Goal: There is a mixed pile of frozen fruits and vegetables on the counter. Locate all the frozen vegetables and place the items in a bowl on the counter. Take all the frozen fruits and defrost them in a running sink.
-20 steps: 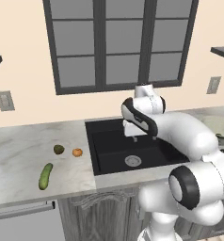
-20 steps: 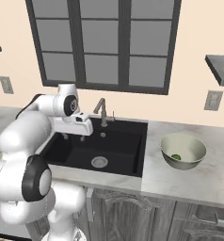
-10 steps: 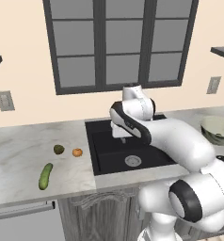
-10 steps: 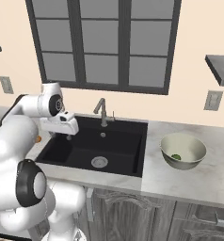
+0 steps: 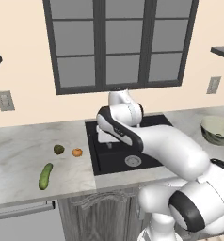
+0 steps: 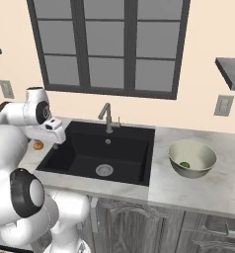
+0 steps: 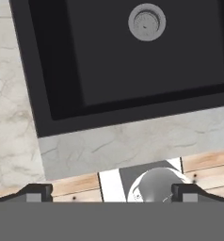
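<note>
Gripper: I see my gripper [image 6: 56,145] hanging above the left edge of the sink, close to the counter strip on that side. In the hand view the two fingertips [image 7: 35,192] sit far apart at the bottom corners, so the fingers are spread wide with nothing between them.
Sink: the black basin [image 6: 114,153] lies under and to the right of my hand; its round metal drain [image 7: 147,21] shows near the top of the hand view, and the faucet [image 6: 107,117] stands at the back rim.
Cucumber: the long green piece [image 5: 45,176] lies on the counter [image 5: 20,155] left of the sink, well apart from my hand.
Olive-brown ball: the dull ball [image 5: 59,149] sits on the counter behind the cucumber, nearer the wall.
Orange ball: the orange one [image 5: 77,152] rests just beside the olive-brown ball, on its sink side, near the basin's left edge. From the right base camera I catch it just beside my gripper.
Bowl: the wide pale bowl [image 6: 205,157] stands on the counter to the right of the sink.
Dark green piece: a small shiny green piece [image 6: 184,165] lies inside the bowl, near its bottom.
</note>
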